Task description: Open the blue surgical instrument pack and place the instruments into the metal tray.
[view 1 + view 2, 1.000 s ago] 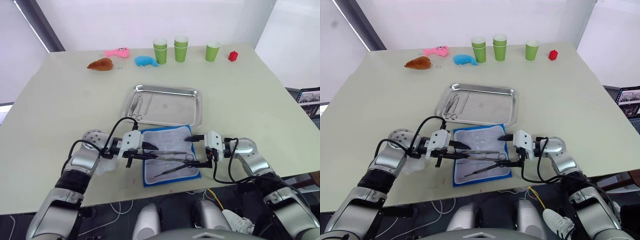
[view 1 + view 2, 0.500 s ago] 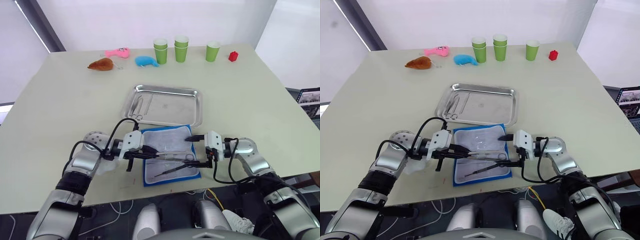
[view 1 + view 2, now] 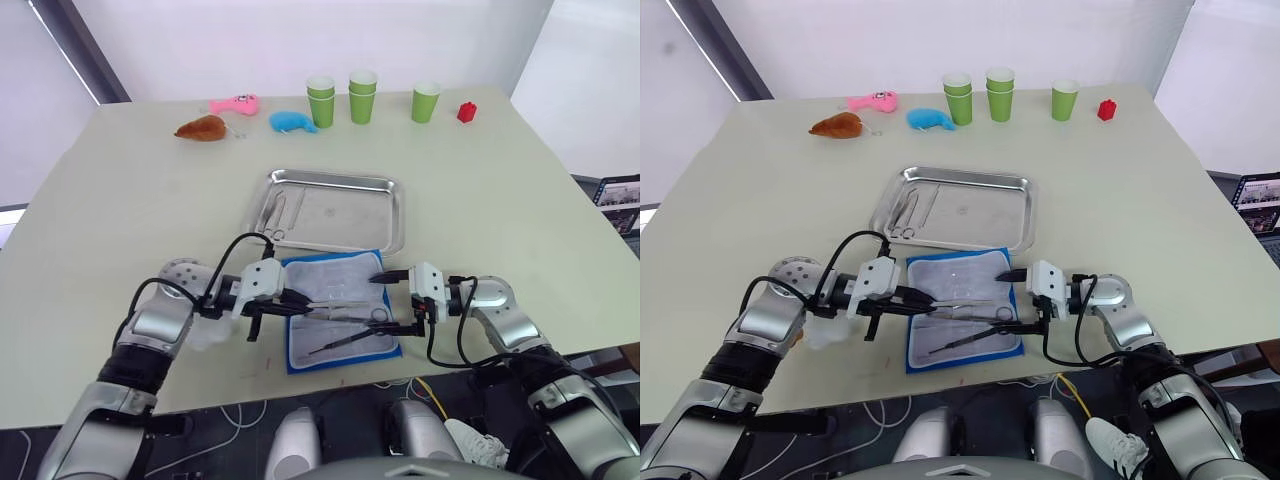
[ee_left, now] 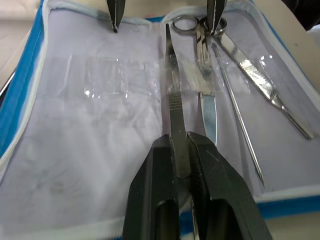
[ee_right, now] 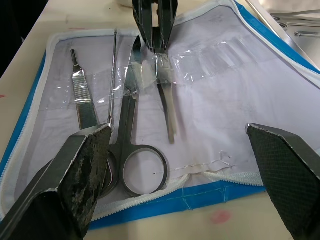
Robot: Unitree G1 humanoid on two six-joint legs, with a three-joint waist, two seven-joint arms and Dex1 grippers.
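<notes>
The blue surgical instrument pack [image 3: 340, 274] lies open near the table's front edge, its pale lining up. Several instruments rest in it: scissors [image 5: 131, 100], forceps [image 5: 82, 97], a thin probe [image 5: 113, 75] and a slim flat metal tool [image 4: 172, 90]. My left gripper [image 4: 177, 145] is shut on that slim tool over the pack's left half [image 3: 300, 305]. My right gripper [image 3: 392, 302] stands open at the pack's right edge, its fingers [image 5: 85, 165] either side of the scissors' rings, touching nothing. The metal tray [image 3: 335, 180] sits just behind the pack with a few instruments [image 3: 280, 215] at its left end.
Along the far edge stand green paper cups [image 3: 362, 96], a red block [image 3: 466, 112], a blue plush toy [image 3: 290, 122], a pink toy [image 3: 236, 104] and a brown toy [image 3: 201, 129]. The table's front edge [image 3: 340, 385] runs just below the pack.
My left gripper, now shut on the slim tool, has shifted slightly to the left. The right gripper has not moved.
</notes>
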